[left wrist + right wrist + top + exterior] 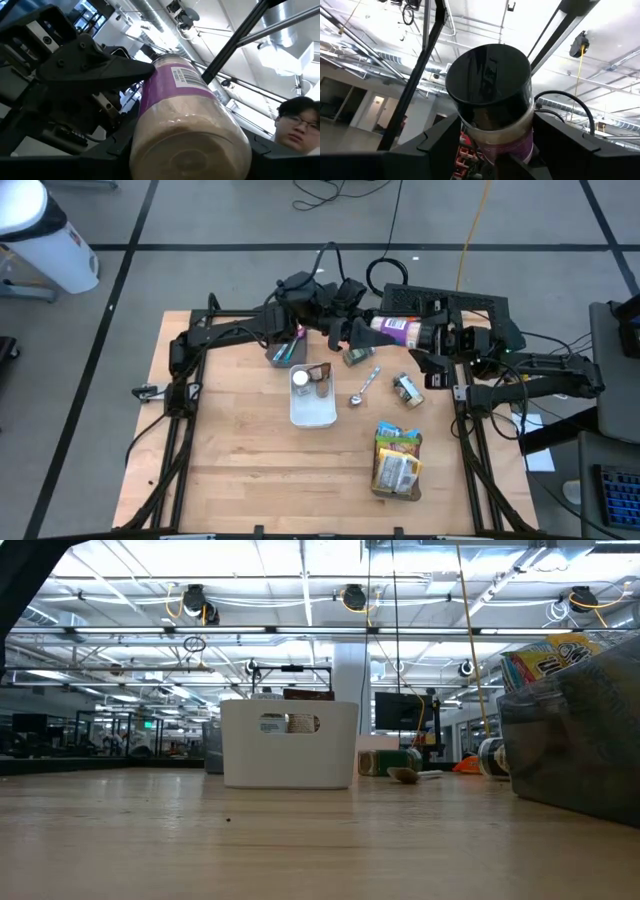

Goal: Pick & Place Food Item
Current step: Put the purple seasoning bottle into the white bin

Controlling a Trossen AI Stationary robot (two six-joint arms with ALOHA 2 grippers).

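Showing a wooden table (pixel 240 450) from above, with both dark arms reaching in over its far edge and meeting there. Holding the task's thing, a purple-labelled jar (pixel 397 330) of pale tan contents, on its side in the air between the two grippers, above the far edge and clear of the tabletop. Gripping the jar's base end with the left gripper (pixel 362 330), jaws closed against its sides. Surrounding the black-lidded end with the right gripper (pixel 425 335), still part open, a dark finger (pixel 440 137) on either flank just below the lid. Resting near the table's middle, a white bin (pixel 312 408) with a white-capped item and a brown one inside. Lying toward the near right, a clear container of snack packets (pixel 398 462), well apart from the bin. Standing just behind the bin, a grey cup (pixel 285 352) with slim items sticking out. Sitting between bin and right arm, a small tin (pixel 407 388), a smaller jar (pixel 357 356) and a metal spoon (pixel 365 387). Looking on from the room beyond, a person (pixel 300 107).
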